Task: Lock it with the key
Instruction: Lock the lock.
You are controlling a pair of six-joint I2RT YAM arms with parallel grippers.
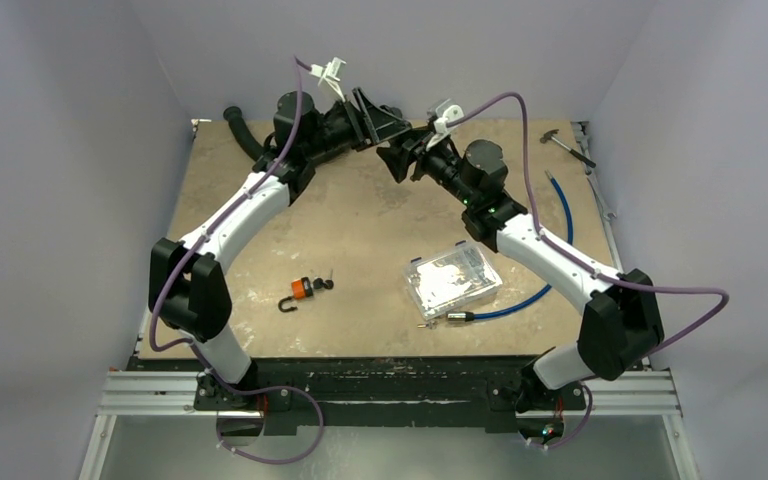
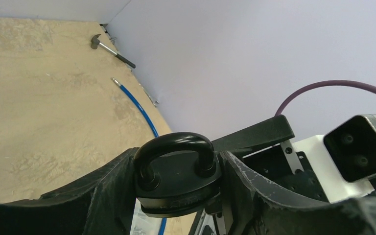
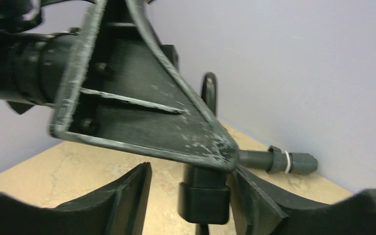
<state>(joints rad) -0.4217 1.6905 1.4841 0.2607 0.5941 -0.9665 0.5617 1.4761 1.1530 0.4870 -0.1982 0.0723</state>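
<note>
I count two padlocks. One black padlock (image 2: 176, 176) is clamped in the left tool (image 1: 385, 120), raised over the far worktop (image 1: 360, 220). One orange padlock (image 1: 302, 289) lies on the near worktop. The right tool (image 1: 395, 162) stands apart around what looks like one key (image 3: 203, 200).

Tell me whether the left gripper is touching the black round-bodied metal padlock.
Touching. The left wrist view shows the padlock clamped in the left gripper, both fingers against its sides.

Left fingers (image 3: 142, 112) crowd the right fingers (image 3: 122, 200); back wall (image 3: 298, 58) close behind.
</note>
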